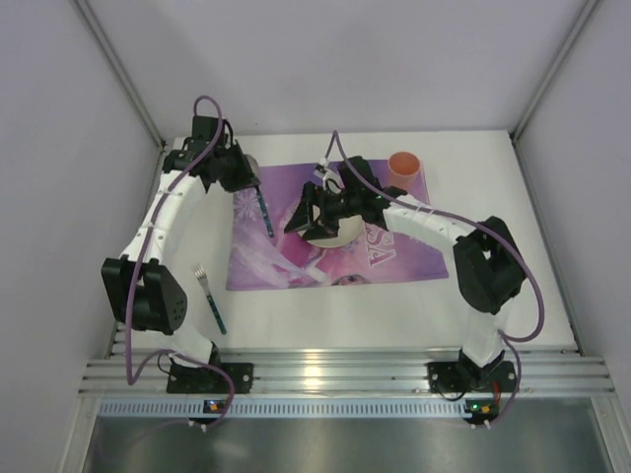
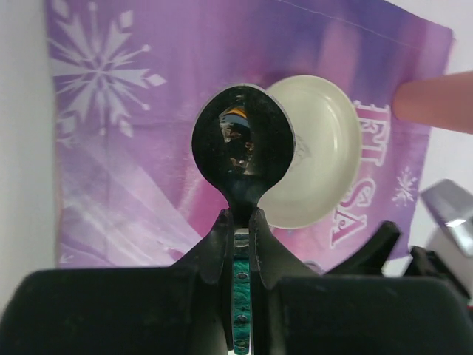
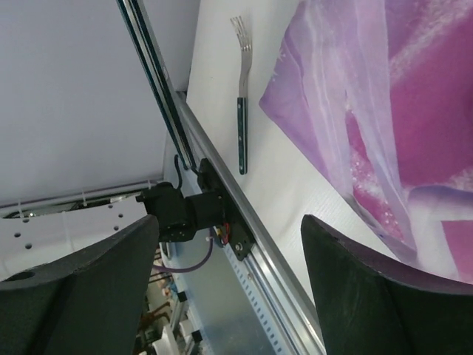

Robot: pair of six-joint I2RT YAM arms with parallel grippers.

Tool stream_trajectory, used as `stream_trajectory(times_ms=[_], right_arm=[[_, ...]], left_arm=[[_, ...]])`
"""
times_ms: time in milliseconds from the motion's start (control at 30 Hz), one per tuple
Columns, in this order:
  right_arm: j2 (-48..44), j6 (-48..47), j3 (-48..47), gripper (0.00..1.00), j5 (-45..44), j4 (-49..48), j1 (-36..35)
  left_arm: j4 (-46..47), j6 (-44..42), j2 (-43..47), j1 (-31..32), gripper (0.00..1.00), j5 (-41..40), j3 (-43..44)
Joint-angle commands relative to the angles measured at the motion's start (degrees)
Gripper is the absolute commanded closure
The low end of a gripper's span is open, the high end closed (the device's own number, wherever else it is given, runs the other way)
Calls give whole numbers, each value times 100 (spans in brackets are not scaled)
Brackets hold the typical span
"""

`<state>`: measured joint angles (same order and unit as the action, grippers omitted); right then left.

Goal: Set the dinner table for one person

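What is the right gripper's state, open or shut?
Open. The right gripper shows its fingers wide apart, with nothing held between them.

White dinner table [image 1: 394,305] bears a purple placemat [image 1: 286,258] and a fork [image 1: 210,299]

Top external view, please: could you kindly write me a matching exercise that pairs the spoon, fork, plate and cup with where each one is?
Things:
1. spoon
2. fork
3. plate
4. cup

Places:
A. lying on the bare table, left of the placemat
B. at the placemat's far right corner
C. clamped in the left claw, above the placemat
D. on the middle of the placemat

Pairs: 1-C, 2-A, 3-D, 4-B
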<state>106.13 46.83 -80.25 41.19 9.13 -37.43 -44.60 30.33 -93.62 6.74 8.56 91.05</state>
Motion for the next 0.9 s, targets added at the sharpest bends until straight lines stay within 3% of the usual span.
stream_trajectory(times_ms=[0, 333, 400, 567, 733, 767, 833, 867], right_arm=[[110, 133, -298, 22, 56, -517, -238], [426, 125, -676, 27, -111, -438, -388], [426, 98, -685, 37, -146, -420, -397], [330, 2, -607, 100, -260, -272, -414], [-82, -174, -299, 100, -489, -61, -362], [-170, -261, -229, 100, -585, 27, -327], [-485, -358, 138, 100, -691, 273, -82], [-618, -411, 332, 100, -761, 326, 42]], left_arm=[[74, 281, 108, 370, 100, 313, 326], [224, 430, 81, 978, 100, 208, 379], [215, 439, 90, 1004, 100, 190, 370], [223, 430, 108, 1031, 100, 68, 317], [241, 448, 125, 1031, 100, 6, 151], [232, 430, 134, 1039, 91, 14, 124], [224, 360, 186, 1040, 64, 23, 37], [215, 325, 221, 1040, 43, -29, -16]])
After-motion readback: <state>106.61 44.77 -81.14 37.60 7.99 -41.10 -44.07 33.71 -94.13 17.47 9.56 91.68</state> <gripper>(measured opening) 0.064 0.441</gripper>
